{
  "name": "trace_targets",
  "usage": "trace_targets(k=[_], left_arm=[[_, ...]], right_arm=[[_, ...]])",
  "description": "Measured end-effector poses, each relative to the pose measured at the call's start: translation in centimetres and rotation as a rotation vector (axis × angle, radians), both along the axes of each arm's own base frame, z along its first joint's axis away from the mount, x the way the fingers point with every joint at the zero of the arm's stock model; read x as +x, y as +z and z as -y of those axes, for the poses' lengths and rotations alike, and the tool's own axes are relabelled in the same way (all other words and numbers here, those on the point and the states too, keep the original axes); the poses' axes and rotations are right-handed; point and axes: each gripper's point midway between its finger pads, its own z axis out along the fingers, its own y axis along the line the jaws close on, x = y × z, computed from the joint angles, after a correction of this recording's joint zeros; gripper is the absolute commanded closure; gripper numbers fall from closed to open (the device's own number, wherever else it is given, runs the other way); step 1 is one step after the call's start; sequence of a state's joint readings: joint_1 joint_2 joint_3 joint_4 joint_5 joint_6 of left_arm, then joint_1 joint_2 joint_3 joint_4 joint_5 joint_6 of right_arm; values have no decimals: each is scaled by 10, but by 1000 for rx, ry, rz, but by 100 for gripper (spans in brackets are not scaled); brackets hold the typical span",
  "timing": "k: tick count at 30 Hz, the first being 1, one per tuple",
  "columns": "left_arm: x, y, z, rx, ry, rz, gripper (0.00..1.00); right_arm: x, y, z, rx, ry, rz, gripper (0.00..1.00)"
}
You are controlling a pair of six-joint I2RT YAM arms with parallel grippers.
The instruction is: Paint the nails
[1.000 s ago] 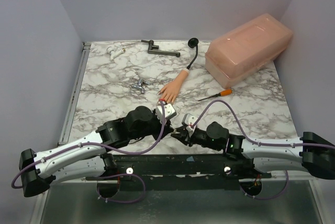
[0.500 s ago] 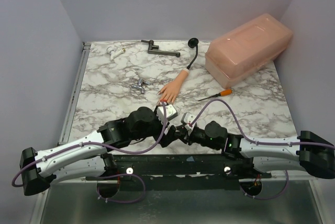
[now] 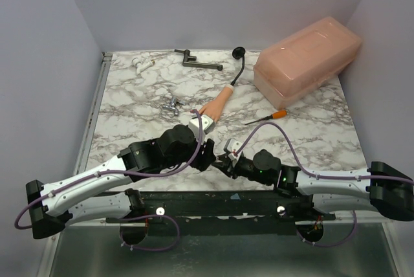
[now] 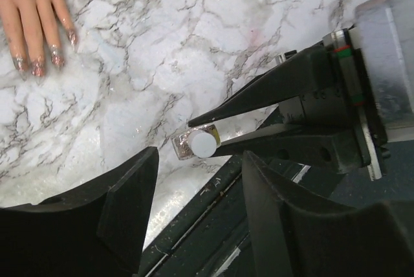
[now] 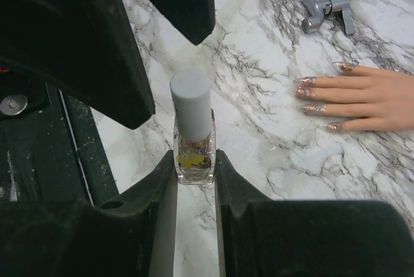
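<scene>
Looking down over the marbled worktop (image 3: 129,105), I have the pink translucent box (image 3: 307,60) at the far right, well apart from the action. My left arm (image 3: 97,180) and right arm (image 3: 323,180) are folded in close together at the near edge. The mannequin hand (image 3: 217,103) lies flat mid-worktop, with its black stem running off toward the back wall and its fingertips pointing at the arms.

My right fingers (image 5: 194,164) are pinching a small polish bottle (image 5: 193,154) by its glass body, close to the worktop's front edge. My left fingers (image 4: 199,155) stand spread, one on either side of the grey cap (image 5: 191,99), and as far as I can tell neither touches it. The nails (image 5: 304,86) sit near the bottle, off to one side, and show a reddish glittery tint. I cannot tell which ones are unfinished.

I judge the cap has to come off next, and that is where it could go wrong. If the left fingers close off-centre, they will lever the bottle askew in the right pinch. If the twist bites harder than the hold on smooth glass, the bottle could spin or slip out. This near the edge, a dropped bottle could roll off the worktop. The two wrists are also crowded, so a careless turn could knock one against the other.
</scene>
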State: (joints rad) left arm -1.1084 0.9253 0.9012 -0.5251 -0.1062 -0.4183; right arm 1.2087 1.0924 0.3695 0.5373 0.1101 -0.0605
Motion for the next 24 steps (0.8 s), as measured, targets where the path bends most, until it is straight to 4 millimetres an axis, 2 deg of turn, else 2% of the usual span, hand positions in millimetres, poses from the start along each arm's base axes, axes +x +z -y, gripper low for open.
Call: trace_targets(k=[5, 10, 15, 19, 24], left_arm=[[0, -12, -7, 37, 54, -50, 47], [1, -12, -6, 22, 74, -62, 51], [3, -12, 0, 5, 80, -66, 60], [5, -21, 4, 28, 82, -80, 62], [6, -27, 6, 43, 89, -95, 70]], right_arm=[[1, 0, 0, 0, -5, 1, 99], [1, 0, 0, -2, -7, 1, 99], [2, -1, 0, -4, -9, 0, 99], [2, -1, -1, -6, -10, 0, 99], [3, -1, 0, -5, -15, 1, 99]])
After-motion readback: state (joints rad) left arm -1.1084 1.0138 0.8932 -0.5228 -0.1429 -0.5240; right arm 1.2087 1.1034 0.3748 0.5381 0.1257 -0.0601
